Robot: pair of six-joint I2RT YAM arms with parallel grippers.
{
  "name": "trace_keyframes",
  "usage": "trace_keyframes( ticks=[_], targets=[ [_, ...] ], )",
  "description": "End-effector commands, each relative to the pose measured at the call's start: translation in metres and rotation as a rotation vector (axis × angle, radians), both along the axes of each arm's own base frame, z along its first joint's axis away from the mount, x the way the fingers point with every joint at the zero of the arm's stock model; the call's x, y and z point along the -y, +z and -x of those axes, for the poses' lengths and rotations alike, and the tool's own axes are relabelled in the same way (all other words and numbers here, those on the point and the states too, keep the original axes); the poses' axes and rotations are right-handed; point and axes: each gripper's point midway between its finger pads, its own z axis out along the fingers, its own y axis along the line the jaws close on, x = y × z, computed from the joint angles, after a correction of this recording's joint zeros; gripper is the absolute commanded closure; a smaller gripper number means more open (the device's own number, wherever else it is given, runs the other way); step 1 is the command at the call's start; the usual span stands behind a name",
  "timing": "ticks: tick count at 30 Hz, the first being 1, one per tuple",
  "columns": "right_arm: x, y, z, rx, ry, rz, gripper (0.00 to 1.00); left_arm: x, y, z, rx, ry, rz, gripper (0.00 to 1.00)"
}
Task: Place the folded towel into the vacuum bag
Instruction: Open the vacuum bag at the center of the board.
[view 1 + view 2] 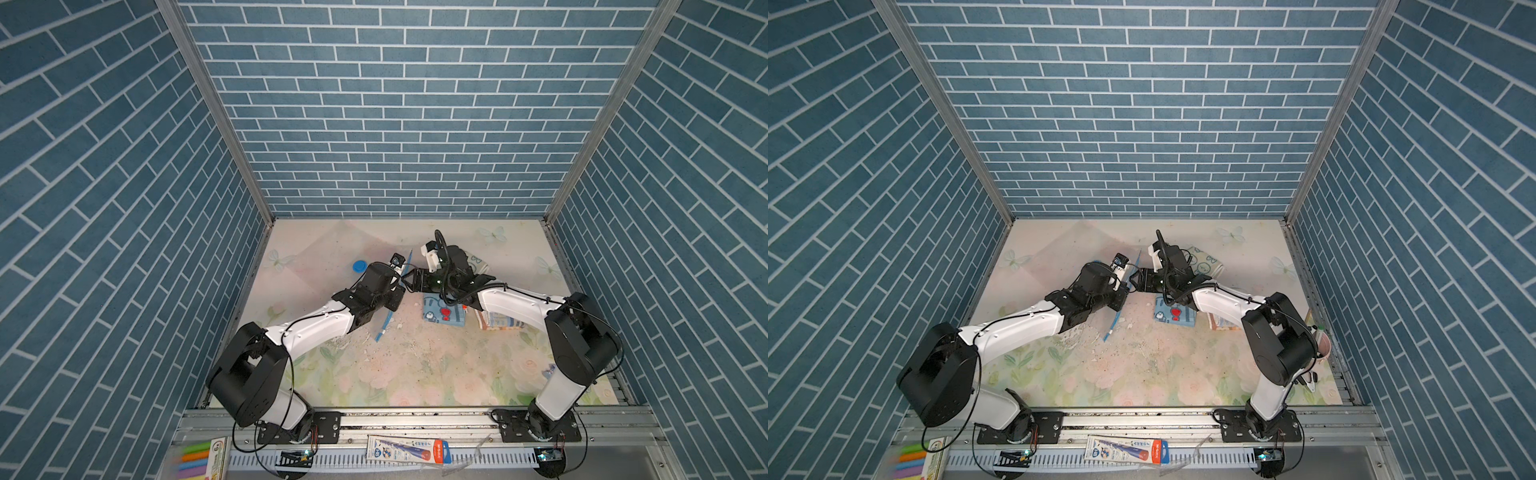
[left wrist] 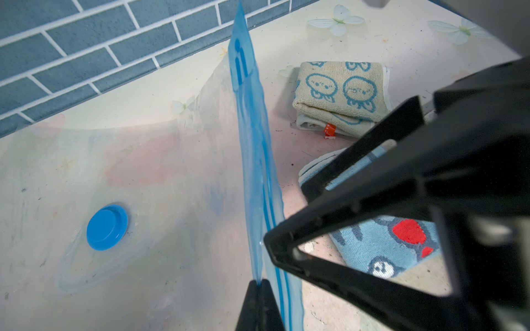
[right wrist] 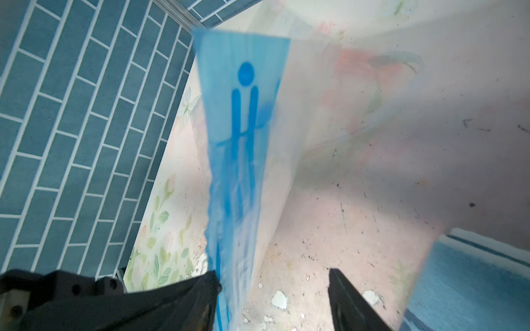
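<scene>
Three towels crowd the right half of the desk. A beige folded towel with blue jellyfish lies toward the back wall. The blue folded towel, with a cartoon print, sits right under my right wrist. A striped towel lies just beside it, partly under the right forearm. In both top views the right arm hides the far part of the blue folded towel. White flakes litter the desk by the near end of the bag.

Room is tightest at the centre, where the two wrists nearly meet. The widest open stretch is the front of the desk, between the arm bases. Brick walls close off the left, back and right edges.

The vacuum bag lies on the left rear part of the desk with its blue valve cap facing up. Its zip strip marks the long axis I watch: it runs from the back toward the front, slanting slightly left at the near end. This edge faces the towels, and mid-length it stands up on edge, off the desk.

My left end effector is clenched on the zip strip, holding it raised. My right end effector is released, with its fingers apart on either side of the strip. The strip seems to rest against one finger, but the right wrist view is too blurred to be sure.
</scene>
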Motion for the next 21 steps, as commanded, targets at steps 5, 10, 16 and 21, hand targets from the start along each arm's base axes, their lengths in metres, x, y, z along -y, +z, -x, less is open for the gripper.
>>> trace_keyframes(
  ticks=[5, 10, 16, 21],
  targets=[
    [0.007, -0.020, -0.011, -0.028, -0.081, 0.081, 0.45, -0.001, 0.001, 0.000, 0.007, 0.006, 0.019, 1.00],
    [0.008, -0.024, -0.014, -0.028, -0.093, 0.092, 0.50, -0.005, 0.008, -0.002, 0.026, 0.033, 0.020, 1.00],
    [-0.002, -0.017, -0.020, -0.015, -0.077, 0.058, 0.65, -0.009, 0.018, -0.004, 0.029, 0.060, 0.021, 1.00],
    [-0.007, -0.009, -0.023, 0.001, -0.075, 0.042, 0.84, -0.020, 0.032, -0.008, 0.053, 0.123, 0.006, 1.00]
  ],
)
